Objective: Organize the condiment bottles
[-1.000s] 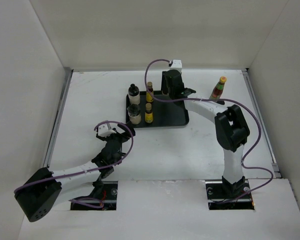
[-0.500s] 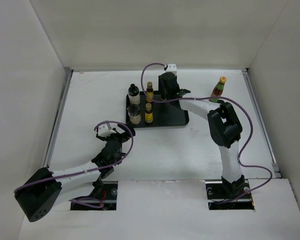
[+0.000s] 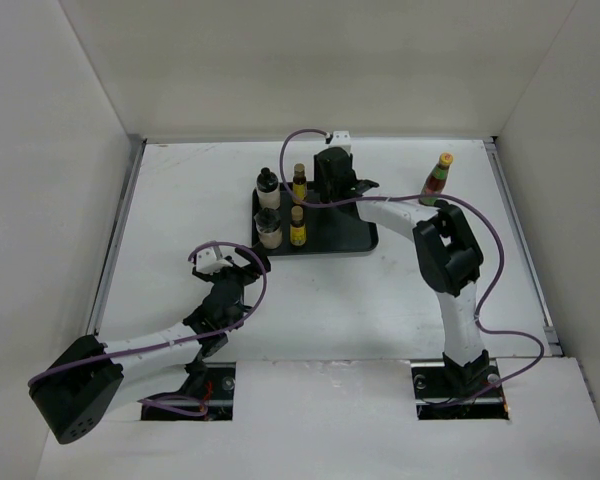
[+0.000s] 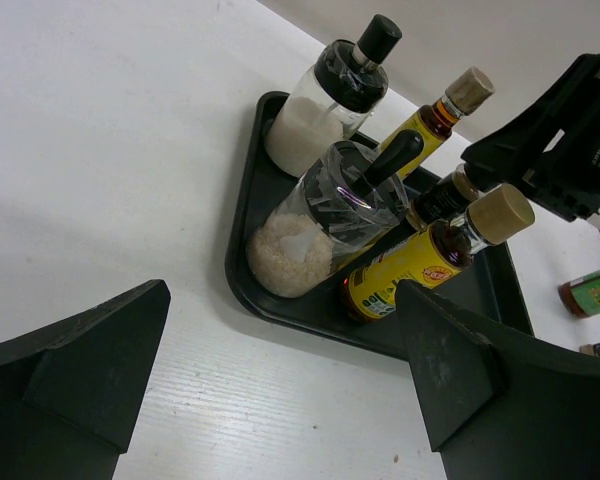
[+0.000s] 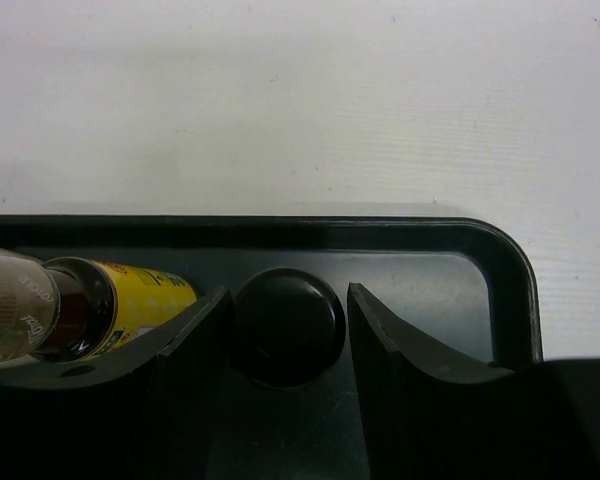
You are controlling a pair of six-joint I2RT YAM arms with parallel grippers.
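Right gripper [image 5: 285,298] first: we see it low over the far side of the black tray [image 5: 380,232], its jaws narrowly parted with the round cap of a short dark bottle [image 5: 285,335] sitting between them. Whether the pads actually press on it, we cannot tell. Over to the left gripper [image 3: 245,265]: spread wide, holding nothing, hovering above the bare white table [image 3: 180,190] just off the tray's near left corner. On the tray we count two white bottles [image 3: 268,183] with black caps on the left and two yellow-labelled bottles [image 3: 299,186] right beside them, all upright. The red-green bottle [image 3: 437,178] stands beside another item on the table, off to the tray's right. Plain white walls [image 3: 280,60] box the table in on three sides.
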